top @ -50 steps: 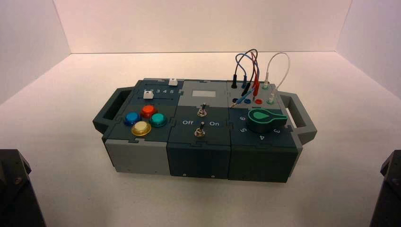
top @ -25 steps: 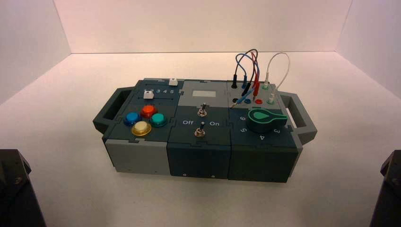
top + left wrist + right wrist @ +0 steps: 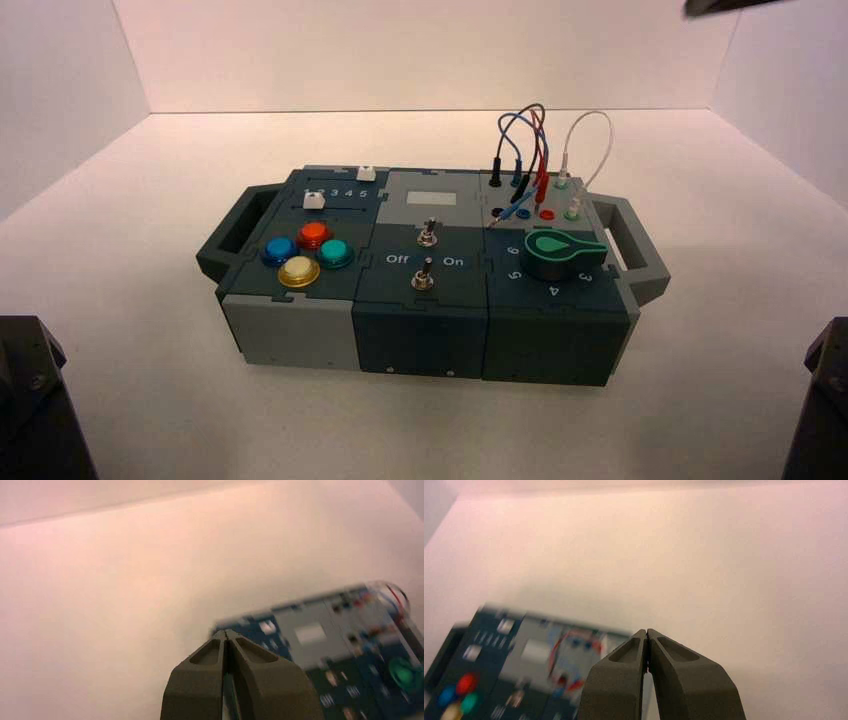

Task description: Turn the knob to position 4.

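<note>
The green teardrop knob point(image 3: 560, 250) sits on the right section of the box point(image 3: 300, 335), with its tip toward the box's right handle. The white numeral 4 point(image 3: 554, 291) lies in the arc of numerals in front of the knob. My left gripper point(image 3: 226, 632) is shut and empty, in the air well away from the box; the knob shows far off in its view point(image 3: 404, 674). My right gripper point(image 3: 646, 631) is shut and empty, also away from the box. The knob does not show in the right wrist view.
Blue, red, green and yellow push buttons point(image 3: 300, 255) sit on the box's left section. Two toggle switches point(image 3: 424, 258) stand in the middle, and wires point(image 3: 535, 150) at the back right. A handle point(image 3: 640, 250) sticks out beside the knob. A dark object point(image 3: 730, 5) shows at the top right.
A dark object has come into the top right corner of the high view. The box and the knob have not moved.
</note>
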Controlling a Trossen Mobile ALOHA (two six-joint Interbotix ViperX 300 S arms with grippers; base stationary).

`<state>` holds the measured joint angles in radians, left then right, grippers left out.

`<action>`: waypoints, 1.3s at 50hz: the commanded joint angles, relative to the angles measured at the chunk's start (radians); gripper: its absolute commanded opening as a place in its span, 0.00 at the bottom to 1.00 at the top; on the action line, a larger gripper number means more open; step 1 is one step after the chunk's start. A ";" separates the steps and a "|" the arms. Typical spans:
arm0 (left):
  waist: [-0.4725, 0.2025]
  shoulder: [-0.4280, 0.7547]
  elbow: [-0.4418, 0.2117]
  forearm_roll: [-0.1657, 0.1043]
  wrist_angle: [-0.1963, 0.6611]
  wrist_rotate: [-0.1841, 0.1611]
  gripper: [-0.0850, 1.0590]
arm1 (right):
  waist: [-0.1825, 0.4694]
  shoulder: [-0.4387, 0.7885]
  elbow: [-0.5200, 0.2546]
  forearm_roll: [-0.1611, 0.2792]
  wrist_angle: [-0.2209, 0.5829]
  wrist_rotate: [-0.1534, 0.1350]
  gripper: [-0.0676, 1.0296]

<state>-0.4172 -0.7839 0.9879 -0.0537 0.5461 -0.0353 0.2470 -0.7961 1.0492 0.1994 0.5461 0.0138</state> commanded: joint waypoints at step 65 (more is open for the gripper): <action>-0.477 0.287 -0.095 -0.003 0.115 0.005 0.05 | 0.307 0.371 -0.091 -0.106 0.244 -0.080 0.04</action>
<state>-0.8590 -0.4924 0.9158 -0.0568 0.6688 -0.0291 0.5246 -0.4280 0.9910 0.0936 0.7946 -0.0583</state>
